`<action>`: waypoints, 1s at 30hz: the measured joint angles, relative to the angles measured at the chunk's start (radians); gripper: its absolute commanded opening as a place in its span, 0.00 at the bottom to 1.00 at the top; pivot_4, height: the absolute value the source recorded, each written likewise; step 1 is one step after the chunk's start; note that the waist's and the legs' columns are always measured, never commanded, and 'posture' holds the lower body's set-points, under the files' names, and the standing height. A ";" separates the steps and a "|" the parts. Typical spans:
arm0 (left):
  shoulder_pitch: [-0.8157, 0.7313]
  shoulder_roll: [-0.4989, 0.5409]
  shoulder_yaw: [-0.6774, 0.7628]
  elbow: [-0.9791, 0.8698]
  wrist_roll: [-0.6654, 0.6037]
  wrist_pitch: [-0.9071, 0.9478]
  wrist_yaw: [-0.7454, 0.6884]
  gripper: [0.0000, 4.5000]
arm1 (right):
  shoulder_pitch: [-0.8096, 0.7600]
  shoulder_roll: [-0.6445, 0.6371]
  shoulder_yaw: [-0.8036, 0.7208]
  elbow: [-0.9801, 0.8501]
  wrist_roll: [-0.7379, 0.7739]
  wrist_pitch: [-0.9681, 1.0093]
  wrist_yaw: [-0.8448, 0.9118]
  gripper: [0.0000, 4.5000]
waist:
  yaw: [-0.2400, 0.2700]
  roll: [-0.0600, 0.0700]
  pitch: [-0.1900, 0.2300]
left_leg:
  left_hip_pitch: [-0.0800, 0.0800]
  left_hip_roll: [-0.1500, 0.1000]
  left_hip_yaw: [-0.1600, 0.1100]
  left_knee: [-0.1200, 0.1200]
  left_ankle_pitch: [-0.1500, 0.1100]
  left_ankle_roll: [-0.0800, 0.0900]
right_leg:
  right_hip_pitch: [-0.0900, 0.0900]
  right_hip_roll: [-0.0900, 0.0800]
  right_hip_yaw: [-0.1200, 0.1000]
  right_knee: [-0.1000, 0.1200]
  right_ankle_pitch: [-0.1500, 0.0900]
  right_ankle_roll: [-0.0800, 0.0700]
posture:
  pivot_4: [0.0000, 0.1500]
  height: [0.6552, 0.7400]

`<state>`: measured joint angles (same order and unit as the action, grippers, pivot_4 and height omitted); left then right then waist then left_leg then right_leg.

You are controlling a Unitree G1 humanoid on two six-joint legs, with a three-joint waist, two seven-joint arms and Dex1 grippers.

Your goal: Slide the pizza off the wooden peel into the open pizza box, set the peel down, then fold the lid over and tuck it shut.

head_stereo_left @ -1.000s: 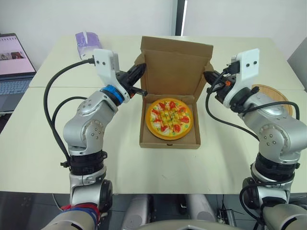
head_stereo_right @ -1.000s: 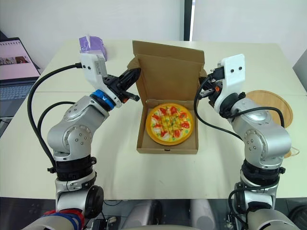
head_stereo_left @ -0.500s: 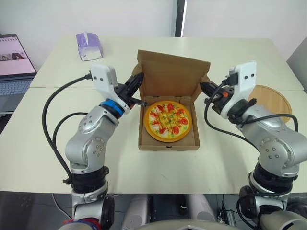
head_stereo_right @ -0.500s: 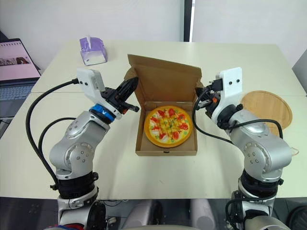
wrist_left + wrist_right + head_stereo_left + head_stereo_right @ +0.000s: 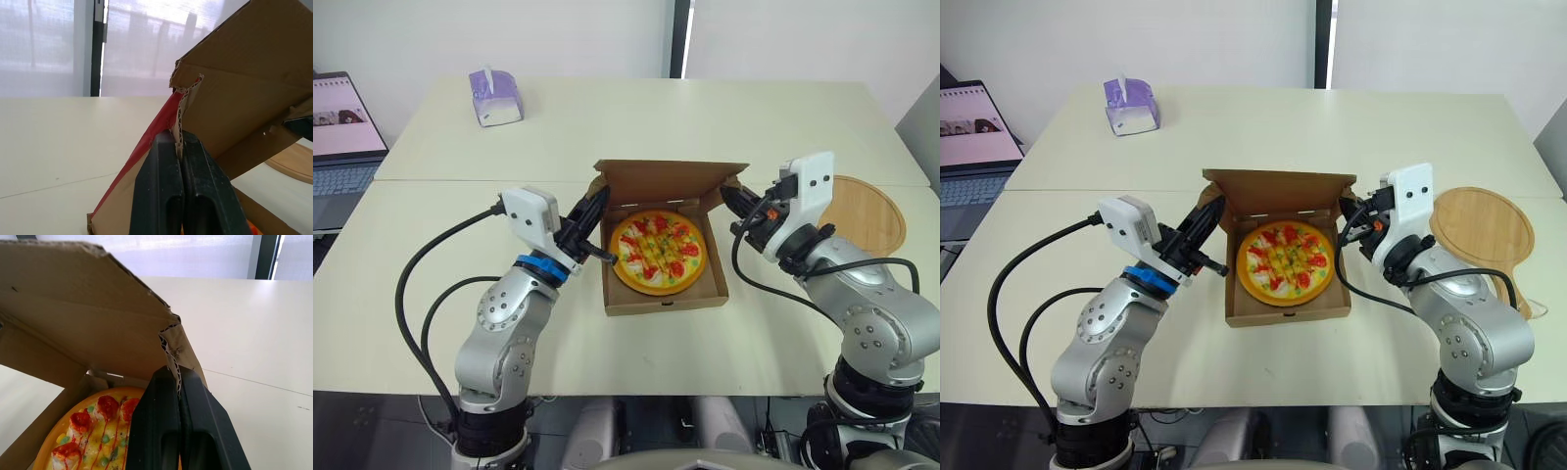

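Between the two grippers' fingertips lies one round pizza (image 5: 659,252) with red and yellow toppings, inside one brown cardboard pizza box (image 5: 666,299); its one lid (image 5: 671,181) slants low over the back; left gripper (image 5: 177,142) fingers pinch the lid's left side flap (image 5: 188,105); right gripper (image 5: 176,374) fingers clamp its right side flap (image 5: 181,350); one round wooden peel (image 5: 867,211) lies flat beyond the right gripper, apart.

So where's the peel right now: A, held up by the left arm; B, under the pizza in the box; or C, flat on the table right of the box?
C: the peel lies flat on the table, right of the box, and the pizza sits in the box without it.
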<state>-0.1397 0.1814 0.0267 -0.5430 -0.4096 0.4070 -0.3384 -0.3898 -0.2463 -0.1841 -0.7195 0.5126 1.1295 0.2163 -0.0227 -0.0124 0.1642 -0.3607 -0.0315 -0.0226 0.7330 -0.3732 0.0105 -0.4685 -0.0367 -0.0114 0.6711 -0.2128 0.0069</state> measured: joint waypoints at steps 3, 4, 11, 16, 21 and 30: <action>0.011 -0.017 -0.023 0.000 0.024 -0.025 0.011 0.00 | 0.008 -0.005 0.000 0.001 0.000 -0.007 0.000 0.01 | 0.001 0.000 0.000 | 0.002 0.001 -0.001 0.000 0.000 0.000 | 0.004 0.001 -0.001 -0.003 0.000 0.000 | 1.00 0.82; 0.013 -0.023 -0.025 0.000 0.028 -0.029 0.015 0.00 | 0.010 -0.008 0.000 0.002 0.001 -0.008 0.000 0.01 | 0.001 0.000 0.000 | 0.003 0.001 -0.001 -0.001 0.000 0.001 | 0.006 0.001 -0.001 -0.004 0.000 0.000 | 1.00 0.82; 0.091 0.010 -0.033 -0.021 0.034 -0.060 0.004 0.00 | 0.064 -0.030 0.018 -0.008 0.019 -0.028 0.021 0.01 | 0.003 0.000 0.000 | 0.015 0.003 -0.003 -0.006 -0.003 0.005 | 0.018 0.003 -0.002 -0.010 0.000 0.000 | 1.00 0.82; 0.157 0.049 -0.022 -0.043 -0.020 -0.051 -0.038 0.00 | 0.114 -0.027 0.029 -0.023 0.030 -0.032 0.023 0.16 | 0.001 0.000 0.000 | 0.016 0.004 -0.002 -0.006 -0.003 0.005 | 0.019 0.004 -0.002 -0.010 0.000 0.000 | 1.00 0.82; 0.193 0.107 0.004 -0.054 -0.084 -0.013 -0.079 0.21 | 0.147 -0.040 0.045 -0.020 0.061 -0.032 0.042 0.55 | 0.001 0.000 0.000 | 0.016 0.004 -0.003 -0.006 -0.003 0.005 | 0.019 0.004 -0.002 -0.011 0.000 0.000 | 1.00 0.82; 0.265 0.204 0.106 -0.059 -0.177 -0.002 -0.165 0.85 | 0.189 -0.166 0.041 -0.017 0.079 -0.055 0.109 1.00 | 0.006 0.000 0.000 | 0.015 0.004 -0.003 -0.006 -0.003 0.005 | 0.019 0.005 -0.003 -0.013 -0.001 0.000 | 1.00 0.82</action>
<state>0.1249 0.3852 0.1323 -0.6023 -0.5869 0.4053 -0.5031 -0.2003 -0.4121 -0.1428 -0.7366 0.5921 1.0740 0.3257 -0.0167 -0.0122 0.1643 -0.3452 -0.0270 -0.0258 0.7268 -0.3762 0.0157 -0.4496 -0.0321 -0.0140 0.6586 -0.2134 0.0073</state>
